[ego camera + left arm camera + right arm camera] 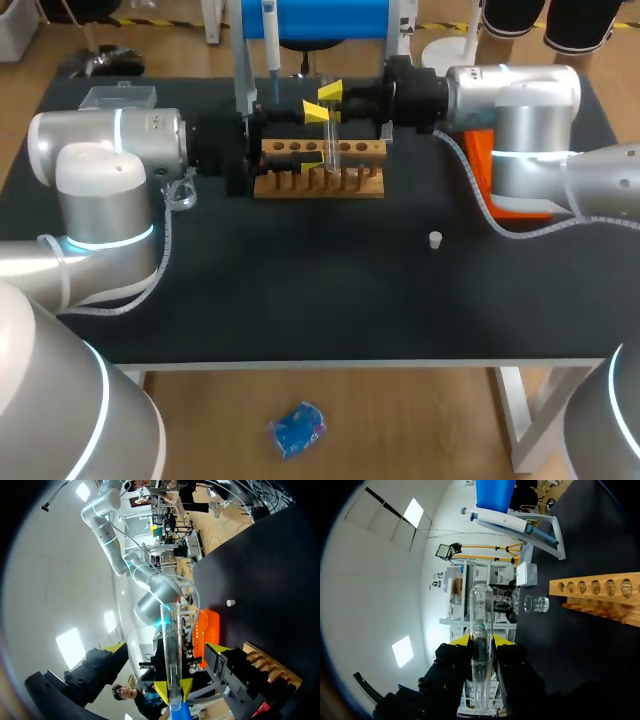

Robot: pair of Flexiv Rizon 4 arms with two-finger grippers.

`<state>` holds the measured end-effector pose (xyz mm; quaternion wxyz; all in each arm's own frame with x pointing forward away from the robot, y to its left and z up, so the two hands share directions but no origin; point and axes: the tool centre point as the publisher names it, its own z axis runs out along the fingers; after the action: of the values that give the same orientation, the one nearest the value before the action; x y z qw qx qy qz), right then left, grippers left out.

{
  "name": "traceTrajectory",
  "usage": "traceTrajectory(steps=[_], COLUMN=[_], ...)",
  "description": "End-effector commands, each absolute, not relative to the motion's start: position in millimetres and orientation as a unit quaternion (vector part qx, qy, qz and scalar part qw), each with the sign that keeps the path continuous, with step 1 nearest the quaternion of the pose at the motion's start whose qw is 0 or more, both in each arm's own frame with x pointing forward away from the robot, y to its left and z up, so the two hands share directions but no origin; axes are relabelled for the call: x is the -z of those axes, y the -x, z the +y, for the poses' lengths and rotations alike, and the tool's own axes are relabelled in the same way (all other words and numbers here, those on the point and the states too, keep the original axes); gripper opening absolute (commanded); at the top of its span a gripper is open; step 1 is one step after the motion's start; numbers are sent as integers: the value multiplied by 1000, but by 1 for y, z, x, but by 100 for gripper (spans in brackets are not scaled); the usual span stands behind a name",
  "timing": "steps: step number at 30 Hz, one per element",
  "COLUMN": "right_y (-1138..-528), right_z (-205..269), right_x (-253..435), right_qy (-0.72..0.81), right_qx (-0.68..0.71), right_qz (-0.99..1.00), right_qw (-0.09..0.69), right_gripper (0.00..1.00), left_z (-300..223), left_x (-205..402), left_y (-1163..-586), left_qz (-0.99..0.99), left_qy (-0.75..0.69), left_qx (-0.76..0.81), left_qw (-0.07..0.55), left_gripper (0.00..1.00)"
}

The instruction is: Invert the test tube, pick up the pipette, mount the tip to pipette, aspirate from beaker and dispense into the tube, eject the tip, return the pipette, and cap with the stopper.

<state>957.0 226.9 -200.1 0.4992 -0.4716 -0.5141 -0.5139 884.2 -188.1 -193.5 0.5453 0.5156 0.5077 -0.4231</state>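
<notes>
Two claws meet at one tube above the rack; by the look of things the first step, inverting the tube, is in hand and nothing later has been started.

1. Left claw: spread wide, one finger on each side of the tube, touching neither side.
2. Pipette: hanging on its stand behind the rack, not picked up; no tip mounted.
3. Rack: wooden, on the worktop, directly under the tube.
4. Tube: glass, level, held clear of the rack. It appears empty, so filling is judged not yet done.
5. Right claw: pinching the tube from both sides.
6. Stopper: lying loose on the worktop, well apart from the rack; capping remains.
7. Orange box: under the right arm, contents hidden.

View notes: the left wrist view alone shows the gap between the left fingers and the glass. The right wrist view shows the beaker, beside the rack's end, and the tube's rounded end pointing ahead of the claw. The head view gives the overall layout.
</notes>
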Motion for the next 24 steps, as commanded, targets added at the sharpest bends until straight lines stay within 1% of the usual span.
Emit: traceTrajectory(steps=[1, 12, 13, 14, 16, 17, 18, 19, 21, 22, 24], right_y=[-961, -965, -965, -965, -965, -965, -965, -965, -965, -965, -965], right_z=[229, 234, 234, 235, 235, 235, 235, 236, 236, 236, 236], right_x=[202, 207, 207, 208, 209, 209, 209, 209, 210, 210, 210], right_qy=[469, 471, 471, 471, 471, 471, 471, 471, 472, 472, 472], right_qx=[517, 521, 521, 522, 523, 523, 523, 523, 524, 525, 525], right_qz=[-513, -507, -506, -506, -505, -504, -504, -503, -501, -501, -500], right_qw=[499, 500, 500, 500, 500, 500, 500, 500, 501, 501, 501], right_gripper=[0, 0, 0, 0, 0, 0, 0, 0, 0, 0, 0], left_z=[-194, -201, -202, -202, -202, -202, -203, -203, -203, -203, -204], left_x=[196, 202, 203, 203, 204, 204, 204, 205, 205, 205, 205], left_y=[-886, -881, -881, -880, -880, -880, -880, -879, -879, -879, -879], left_qz=[509, 512, 513, 513, 514, 514, 514, 514, 514, 514, 513], left_qy=[-515, -509, -509, -509, -509, -509, -509, -509, -509, -509, -510], left_qx=[426, 436, 437, 437, 438, 438, 439, 439, 440, 440, 440], left_qw=[543, 537, 536, 535, 534, 533, 533, 532, 532, 532, 532], left_gripper=[100, 100, 96, 89, 83, 78, 70, 64, 64, 61, 58])
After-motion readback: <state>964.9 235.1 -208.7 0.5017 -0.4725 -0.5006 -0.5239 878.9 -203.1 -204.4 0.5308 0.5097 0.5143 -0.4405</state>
